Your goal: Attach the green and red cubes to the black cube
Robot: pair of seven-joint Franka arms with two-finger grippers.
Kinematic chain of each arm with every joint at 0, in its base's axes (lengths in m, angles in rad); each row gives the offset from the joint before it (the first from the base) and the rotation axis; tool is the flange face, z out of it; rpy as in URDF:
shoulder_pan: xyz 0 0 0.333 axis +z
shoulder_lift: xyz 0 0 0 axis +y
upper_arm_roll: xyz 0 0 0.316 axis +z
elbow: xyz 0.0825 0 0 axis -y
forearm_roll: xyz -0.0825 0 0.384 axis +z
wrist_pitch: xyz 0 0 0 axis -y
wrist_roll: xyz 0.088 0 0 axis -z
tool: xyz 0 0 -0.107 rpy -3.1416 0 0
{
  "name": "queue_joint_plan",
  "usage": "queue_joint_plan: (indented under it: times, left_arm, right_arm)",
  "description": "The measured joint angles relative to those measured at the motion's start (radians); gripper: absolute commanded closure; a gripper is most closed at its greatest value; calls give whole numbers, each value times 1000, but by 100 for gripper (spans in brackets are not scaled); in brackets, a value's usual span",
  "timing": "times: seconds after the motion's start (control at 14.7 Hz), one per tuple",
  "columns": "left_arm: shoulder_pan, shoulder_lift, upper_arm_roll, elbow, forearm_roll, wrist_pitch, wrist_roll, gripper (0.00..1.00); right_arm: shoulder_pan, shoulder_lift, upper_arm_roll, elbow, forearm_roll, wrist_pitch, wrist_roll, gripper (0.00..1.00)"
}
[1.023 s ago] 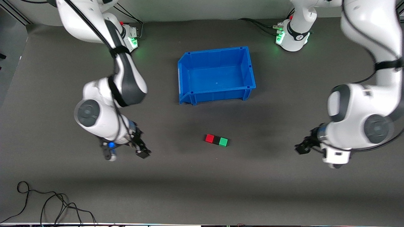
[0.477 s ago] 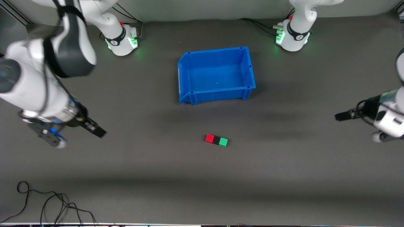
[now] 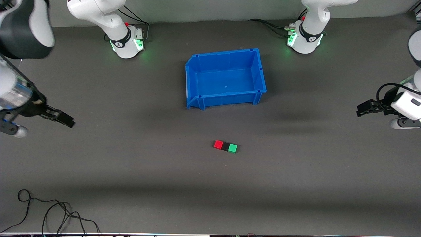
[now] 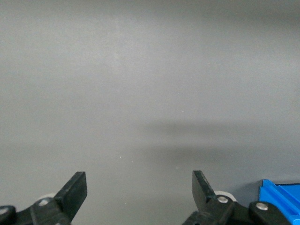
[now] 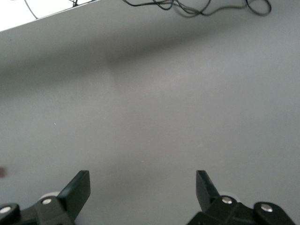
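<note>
From the front, the red cube [image 3: 218, 144], black cube [image 3: 225, 146] and green cube [image 3: 233, 148] are seen joined in a row, nearer the camera than the blue bin [image 3: 197, 100]. In the wrist views, the left gripper [image 4: 139, 187] and right gripper [image 5: 143, 186] are shown spread, empty, over bare table. The row could be parted only if bumped by a returning arm.

Both arms raised and pulled wide apart, left hand [image 3: 361, 110] and right hand [image 3: 67, 122] spread open.

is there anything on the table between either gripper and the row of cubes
Nothing visible. The red cube, black cube and green cube sit joined on bare table. The blue bin lies farther from the camera, off both paths. The left gripper and right gripper are open.
</note>
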Motion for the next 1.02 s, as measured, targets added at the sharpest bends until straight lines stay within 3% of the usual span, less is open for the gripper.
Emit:
queue_joint_plan:
  times: [0.2, 0.34, 0.61, 1.02]
  left_arm:
    - [-9, 1, -8, 9, 2, -8, 0, 0]
    - [-16, 22, -9, 61, 3, -82, 0, 1]
    - [-23, 60, -9, 139, 7, -140, 0, 2]
    - [-26, 64, -9, 142, 11, -111, 0, 3]
  right_arm:
    - [-207, -35, 167, -5, -2, -1, -170, 0]
    - [-269, -47, 216, -5, -2, -14, -258, 0]
    - [-272, -61, 222, -6, -2, -53, -336, 0]
    - [-273, -62, 218, -6, 44, -90, -336, 0]
